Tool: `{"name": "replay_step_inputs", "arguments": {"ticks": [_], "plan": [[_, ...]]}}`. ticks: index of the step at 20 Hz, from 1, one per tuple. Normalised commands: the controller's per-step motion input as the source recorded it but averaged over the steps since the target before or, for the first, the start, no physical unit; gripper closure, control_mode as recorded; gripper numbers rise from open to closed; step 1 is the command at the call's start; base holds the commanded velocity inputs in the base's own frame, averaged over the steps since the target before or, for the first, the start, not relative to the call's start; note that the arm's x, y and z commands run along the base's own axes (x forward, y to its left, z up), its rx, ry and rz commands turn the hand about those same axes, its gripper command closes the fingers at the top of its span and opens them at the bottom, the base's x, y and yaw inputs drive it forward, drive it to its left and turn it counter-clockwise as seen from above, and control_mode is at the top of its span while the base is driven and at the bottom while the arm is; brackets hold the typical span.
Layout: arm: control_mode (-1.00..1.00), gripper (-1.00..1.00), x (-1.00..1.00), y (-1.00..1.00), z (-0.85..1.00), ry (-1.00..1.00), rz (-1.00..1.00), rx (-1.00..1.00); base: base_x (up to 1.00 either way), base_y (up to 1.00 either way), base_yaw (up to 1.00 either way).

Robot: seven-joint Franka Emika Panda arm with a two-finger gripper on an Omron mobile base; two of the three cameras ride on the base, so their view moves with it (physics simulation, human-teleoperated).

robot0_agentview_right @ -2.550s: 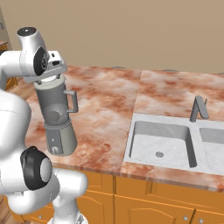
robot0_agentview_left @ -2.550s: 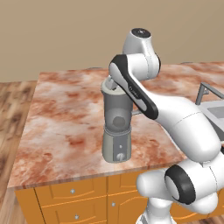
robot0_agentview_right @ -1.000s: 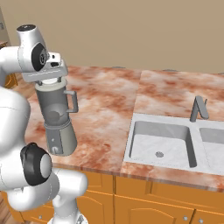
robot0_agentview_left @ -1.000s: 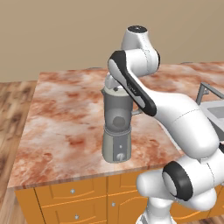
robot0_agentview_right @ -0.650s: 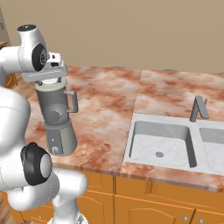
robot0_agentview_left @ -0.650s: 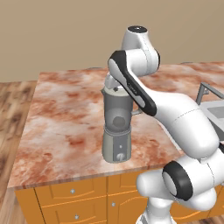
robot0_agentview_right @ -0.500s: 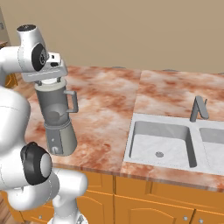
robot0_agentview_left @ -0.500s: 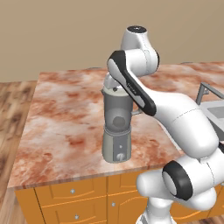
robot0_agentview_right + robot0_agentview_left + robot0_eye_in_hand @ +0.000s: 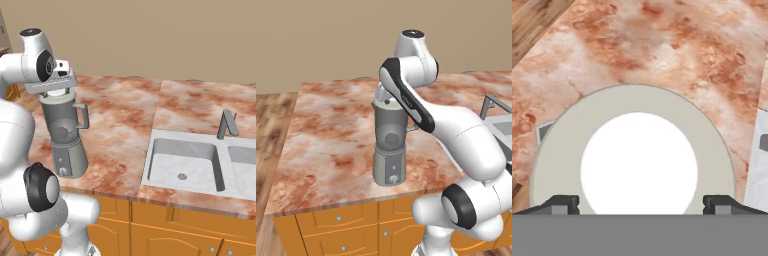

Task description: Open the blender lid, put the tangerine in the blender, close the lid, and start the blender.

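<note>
1. Left base view: blender (image 9: 389, 145) upright near the marble surface's (image 9: 326, 135) front edge, arm bent down onto its top
2. Right base view: hand pressed at the blender lid (image 9: 60, 91), seated on the jar
3. Hand view: pincer (image 9: 641, 205) spread wide, straddling the white cap; lid-closing step done; next, leave the lid and go to start the blender

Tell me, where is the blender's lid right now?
The blender lid sits on top of the blender, which stands on the marble counter left of the sink; the gripper hangs right above it, fingers either side.
</note>
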Motion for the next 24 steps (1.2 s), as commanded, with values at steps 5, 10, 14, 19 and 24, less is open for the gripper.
{"name": "replay_step_inputs", "arguments": {"ticks": [5, 10, 14, 19, 24], "plan": [[-1.00, -1.00, 0.00, 0.00, 0.00, -0.07, 0.01, 0.00, 0.00, 0.00, 0.00], [-1.00, -1.00, 0.00, 0.00, 0.10, -0.12, 0.00, 0.00, 0.00, 0.00, 0.00], [-1.00, -1.00, -0.06, 0.00, 0.26, -0.16, 0.00, 0.00, 0.00, 0.00, 0.00], [-1.00, -1.00, -0.54, 0.00, 0.51, -0.18, -0.04, 0.00, 0.00, 0.00, 0.00], [-1.00, -1.00, -0.86, 0.00, 0.06, -0.12, -0.18, 0.00, 0.00, 0.00, 0.00]]}}
